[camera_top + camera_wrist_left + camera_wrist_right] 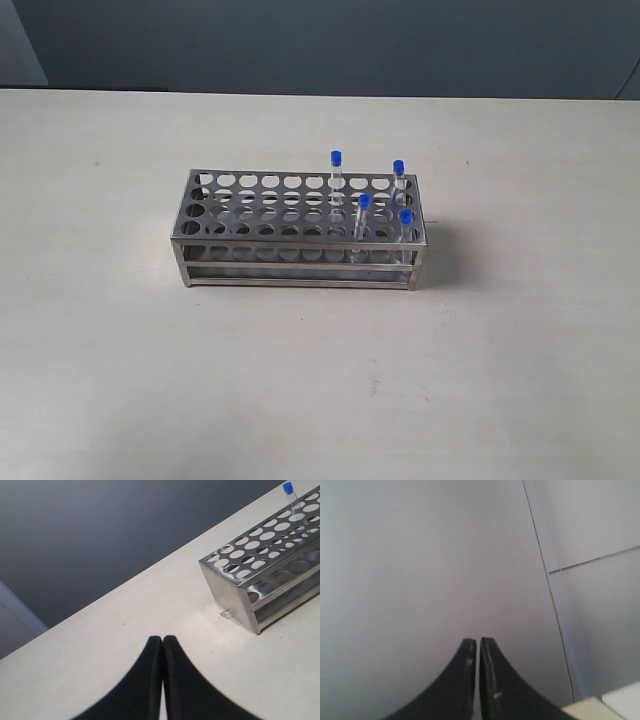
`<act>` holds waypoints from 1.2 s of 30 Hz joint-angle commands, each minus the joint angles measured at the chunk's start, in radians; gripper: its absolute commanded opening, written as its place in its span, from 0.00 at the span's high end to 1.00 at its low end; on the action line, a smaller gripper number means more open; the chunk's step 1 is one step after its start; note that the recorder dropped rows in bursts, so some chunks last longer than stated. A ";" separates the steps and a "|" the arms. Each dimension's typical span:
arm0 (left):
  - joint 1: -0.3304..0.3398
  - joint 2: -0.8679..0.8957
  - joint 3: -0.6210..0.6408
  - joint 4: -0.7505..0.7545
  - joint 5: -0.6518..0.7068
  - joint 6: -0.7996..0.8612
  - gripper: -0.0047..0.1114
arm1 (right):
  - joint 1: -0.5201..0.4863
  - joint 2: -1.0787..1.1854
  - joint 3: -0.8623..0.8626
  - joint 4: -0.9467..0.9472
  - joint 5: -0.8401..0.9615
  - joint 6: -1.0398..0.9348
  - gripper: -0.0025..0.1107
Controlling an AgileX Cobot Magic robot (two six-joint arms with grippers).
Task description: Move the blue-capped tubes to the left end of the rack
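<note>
The steel rack (290, 232) stands in the middle of the table in the exterior view. Its blue-capped tubes stand upright in holes at its right end: one at the back (336, 175), one at the back right (398, 182), one nearer the front (363, 218) and one at the front right (405, 232). Neither arm shows in the exterior view. In the left wrist view my left gripper (162, 639) is shut and empty over bare table, short of the rack's end (235, 595); one blue cap (288, 487) shows beyond. My right gripper (478, 641) is shut, facing a grey wall.
The pale table (120, 350) spreads wide on every side of the rack. A dark wall (320, 40) runs behind its far edge. In the right wrist view a table corner (600, 707) shows low down.
</note>
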 commanded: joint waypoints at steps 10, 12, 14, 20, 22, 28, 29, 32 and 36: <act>-0.004 0.003 -0.005 -0.002 -0.004 -0.005 0.95 | -0.004 0.249 -0.057 1.257 0.491 -1.335 0.94; -0.004 0.003 -0.005 -0.002 -0.004 -0.005 0.95 | -0.004 0.306 -0.057 1.149 0.531 -1.288 0.94; -0.004 0.003 -0.005 -0.002 -0.004 -0.005 0.95 | 0.007 0.373 -0.057 1.063 0.566 -1.234 0.94; -0.004 0.003 -0.005 -0.002 -0.004 -0.005 0.95 | 0.164 0.587 -0.088 0.994 0.595 -1.223 0.94; -0.004 0.003 -0.005 -0.002 -0.004 -0.005 0.95 | 0.226 0.674 -0.115 0.957 0.595 -1.190 0.94; -0.004 0.003 -0.005 -0.002 -0.004 -0.005 0.95 | 0.434 0.914 -0.231 0.710 0.509 -0.981 0.94; -0.004 0.003 -0.005 -0.002 -0.004 -0.005 0.95 | 0.464 0.954 -0.257 0.679 0.508 -0.947 0.94; -0.004 0.003 -0.005 -0.002 -0.004 -0.005 0.95 | 0.537 1.056 -0.322 0.659 0.503 -0.918 0.94; -0.004 0.003 -0.005 -0.002 -0.004 -0.005 0.95 | 0.616 1.141 -0.363 0.615 0.447 -0.919 0.92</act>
